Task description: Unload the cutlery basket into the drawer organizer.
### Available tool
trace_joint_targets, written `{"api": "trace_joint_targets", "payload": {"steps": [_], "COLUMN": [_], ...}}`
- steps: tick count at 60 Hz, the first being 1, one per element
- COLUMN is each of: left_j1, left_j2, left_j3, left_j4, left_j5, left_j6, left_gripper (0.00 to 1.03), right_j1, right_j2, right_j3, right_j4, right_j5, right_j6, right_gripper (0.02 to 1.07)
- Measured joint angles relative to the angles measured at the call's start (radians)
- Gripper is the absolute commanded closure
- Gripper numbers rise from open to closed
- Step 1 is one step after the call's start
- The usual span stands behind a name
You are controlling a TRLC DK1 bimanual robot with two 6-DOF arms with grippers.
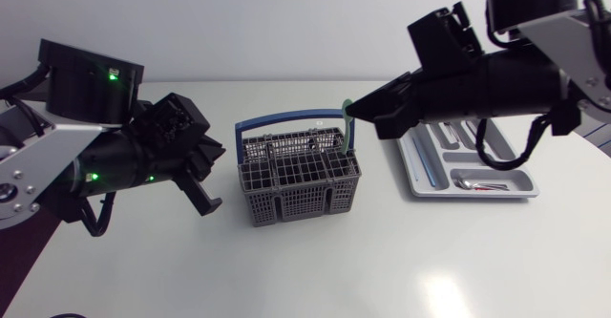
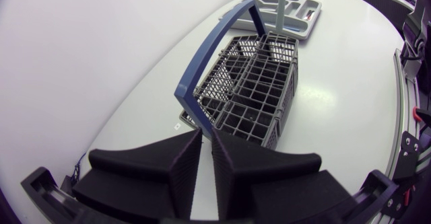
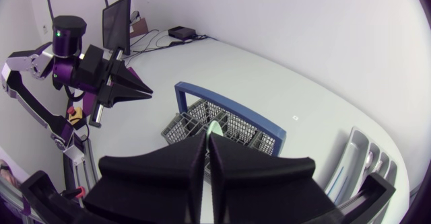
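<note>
The grey cutlery basket with its blue handle stands mid-table. Over its right end a green utensil hangs upright, and my right gripper is shut on the utensil's wide end; the green tip shows between its fingertips. The rest of the utensil is in view down to the basket's top. My left gripper hovers just left of the basket, fingers nearly together with nothing between them. The white drawer organizer lies to the basket's right.
Some cutlery lies in the organizer's compartments, under my right arm. Bare white tabletop stretches in front of the basket and the organizer. The table's rounded edge runs beyond the organizer.
</note>
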Motion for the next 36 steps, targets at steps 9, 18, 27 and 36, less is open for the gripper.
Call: {"api": "trace_joint_targets", "payload": {"steps": [9,18,27,36], "left_j1": [-0.013,-0.013,-0.013,-0.015], "left_j2": [0.0,0.0,0.0,0.0], "left_j3": [0.0,0.0,0.0,0.0], "left_j4": [-0.002,-0.002,-0.002,-0.001], "left_j5": [0.0,0.0,0.0,0.0], "left_j6": [-0.002,-0.002,-0.003,-0.003], "left_gripper": [0.84,0.84,0.84,0.84], "right_j1": [-0.079,-0.214,-0.396,-0.57], "right_j2": [-0.064,-0.126,-0.155,-0.14], "right_j3": [-0.005,-0.048,-0.134,-0.22], "right_j4": [-0.056,-0.116,-0.134,-0.099], "right_j5": [-0.004,0.004,0.008,0.014], "right_j6": [-0.009,-0.082,-0.214,-0.354], "right_gripper": [1.01,1.01,1.01,1.01]}}
